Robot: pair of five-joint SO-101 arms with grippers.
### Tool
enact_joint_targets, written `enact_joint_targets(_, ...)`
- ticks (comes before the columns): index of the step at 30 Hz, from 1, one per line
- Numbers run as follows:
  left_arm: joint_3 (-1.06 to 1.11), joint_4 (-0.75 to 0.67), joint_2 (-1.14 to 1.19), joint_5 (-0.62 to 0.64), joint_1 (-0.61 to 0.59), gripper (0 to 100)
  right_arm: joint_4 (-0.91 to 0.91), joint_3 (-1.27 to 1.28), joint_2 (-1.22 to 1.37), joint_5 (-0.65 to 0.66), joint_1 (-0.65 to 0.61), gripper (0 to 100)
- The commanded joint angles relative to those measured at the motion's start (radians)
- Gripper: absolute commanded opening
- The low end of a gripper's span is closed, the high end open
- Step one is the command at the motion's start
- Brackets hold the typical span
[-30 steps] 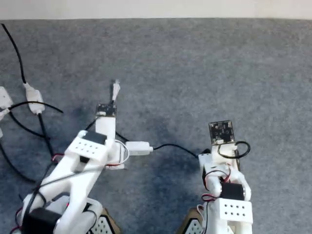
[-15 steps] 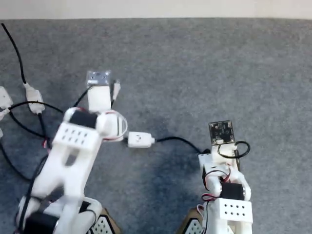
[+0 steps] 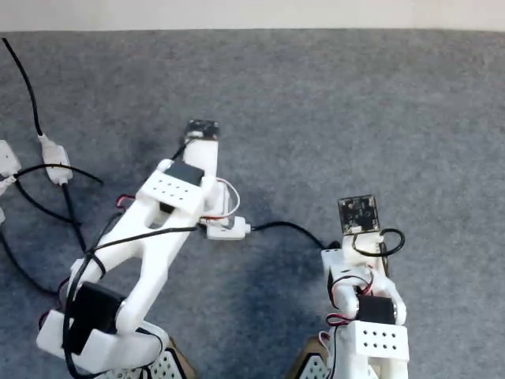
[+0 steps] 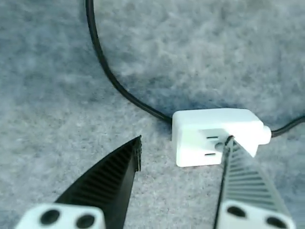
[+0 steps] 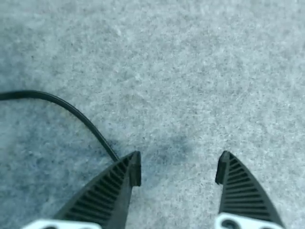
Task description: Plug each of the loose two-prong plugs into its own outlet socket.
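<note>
Closest to me, the right gripper (image 5: 178, 167) hangs open and empty over the grey worktop (image 3: 371, 103). A black cord (image 5: 81, 119) passes just beside one of its fingers, and that arm has not stirred in the last second.

A little farther out, at about 9 o'clock from it, lies the white outlet socket (image 3: 226, 229), with its cord trailing off toward 3 o'clock.

The left arm (image 3: 170, 193) is what has changed. It has reached out and then swung round toward 1 o'clock, and now stretches over the socket. The left gripper (image 4: 183, 143) is open with nothing in it. It sits just above the socket, with one fingertip right at the slotted face. The socket itself has shifted slightly toward 12 o'clock.

Farthest off, at the worktop's 9 o'clock edge, a loose plug (image 3: 55, 166) sits among black cords, well apart from the socket.

I judge the left arm is lining up on the socket rather than on a plug, so nothing is seated yet.
</note>
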Motion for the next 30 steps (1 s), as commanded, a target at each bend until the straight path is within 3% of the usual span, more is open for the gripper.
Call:
enact_joint_targets(1, 0.067, -0.011, -0.002, 0.0, 0.021, 28, -0.018, -0.004, 0.01, 0.012, -0.008, 25.2)
enact_joint_targets(13, 0.315, -0.064, -0.004, -0.031, 0.015, 25, -0.018, -0.004, 0.01, 0.012, -0.008, 25.2)
enact_joint_targets(22, 0.298, -0.018, -0.156, -0.031, 0.021, 25, -0.018, -0.004, 0.01, 0.011, -0.008, 25.2)
enact_joint_targets(30, 0.087, 0.101, -0.403, -0.021, -0.021, 25, -0.018, -0.004, 0.01, 0.011, -0.008, 25.2)
